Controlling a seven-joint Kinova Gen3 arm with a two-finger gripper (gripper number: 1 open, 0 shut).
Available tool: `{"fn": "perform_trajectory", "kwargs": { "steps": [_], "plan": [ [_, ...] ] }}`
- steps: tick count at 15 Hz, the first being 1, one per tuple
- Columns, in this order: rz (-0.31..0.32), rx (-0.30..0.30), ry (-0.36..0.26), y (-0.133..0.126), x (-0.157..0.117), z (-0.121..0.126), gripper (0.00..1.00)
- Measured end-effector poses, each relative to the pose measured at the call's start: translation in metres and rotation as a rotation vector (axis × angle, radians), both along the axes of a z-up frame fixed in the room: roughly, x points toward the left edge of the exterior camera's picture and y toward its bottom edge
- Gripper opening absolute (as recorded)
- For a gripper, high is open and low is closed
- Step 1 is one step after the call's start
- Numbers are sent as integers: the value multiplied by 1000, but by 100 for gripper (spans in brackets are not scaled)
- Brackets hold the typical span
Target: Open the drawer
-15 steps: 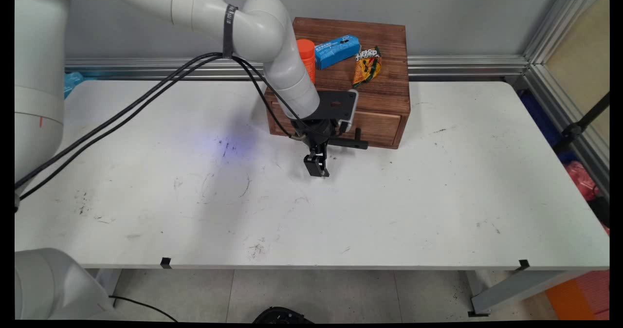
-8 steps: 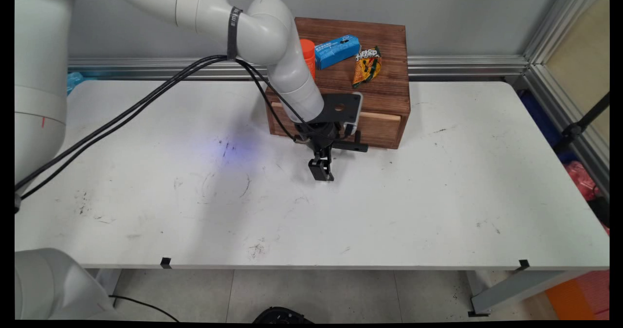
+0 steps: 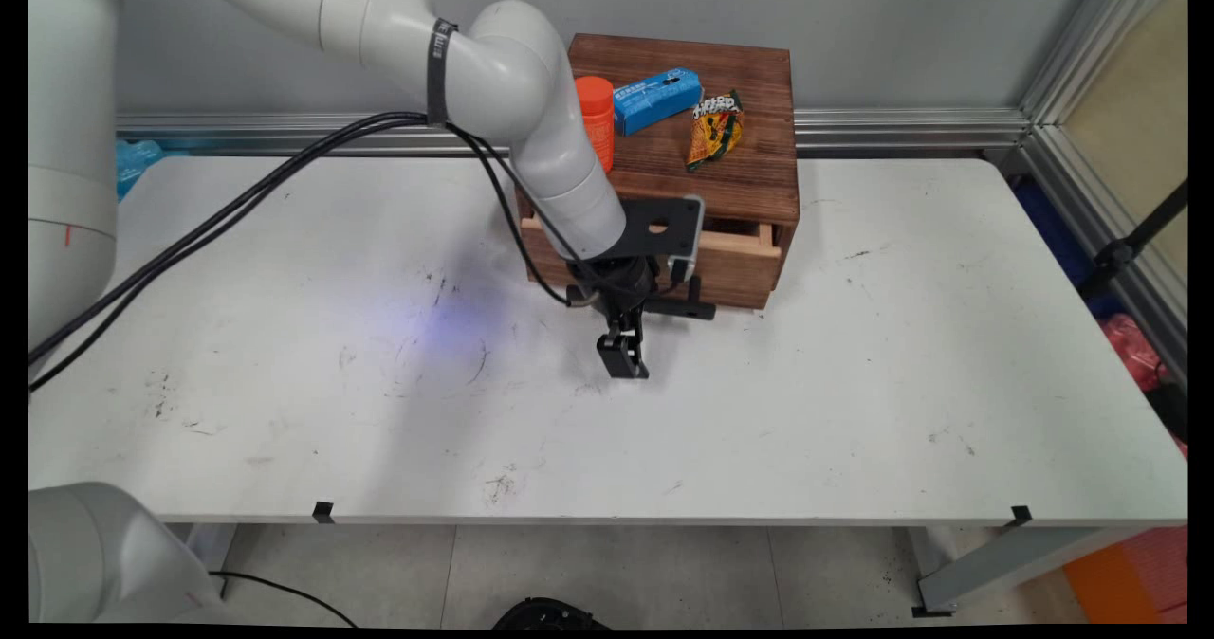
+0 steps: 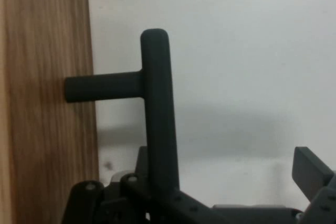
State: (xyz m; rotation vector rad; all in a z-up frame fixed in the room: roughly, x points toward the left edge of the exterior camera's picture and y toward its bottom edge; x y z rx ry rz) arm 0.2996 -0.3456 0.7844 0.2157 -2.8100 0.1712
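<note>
Gripper at the drawer handle

The black two-finger gripper [image 3: 623, 358] is open at the black T-shaped handle [image 4: 156, 98] of the dark wooden drawer box [image 3: 721, 160], just above the white table [image 3: 759, 411].

Dark rough-grained wood drawer box [image 3: 721, 136] with paler smooth wood drawer front [image 4: 47, 129], matt black handle [image 4: 155, 108], scuffed matt white table [image 3: 759, 411], glossy crinkled snack bag [image 3: 714, 130].

Glossy white tubular arm [image 3: 531, 99] with a black band round its elbow, black cables [image 3: 237, 212] trailing, and a black tool [image 3: 621, 359] of jointed linkage.
</note>
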Motion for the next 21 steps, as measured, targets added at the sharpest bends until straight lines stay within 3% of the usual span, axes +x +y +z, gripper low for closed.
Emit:
{"fn": "perform_trajectory", "kwargs": {
  "steps": [12,21],
  "plan": [
    [27,73,21,61,-18,2,100],
    [39,88,34,103,-31,6,100]
  ]
}}
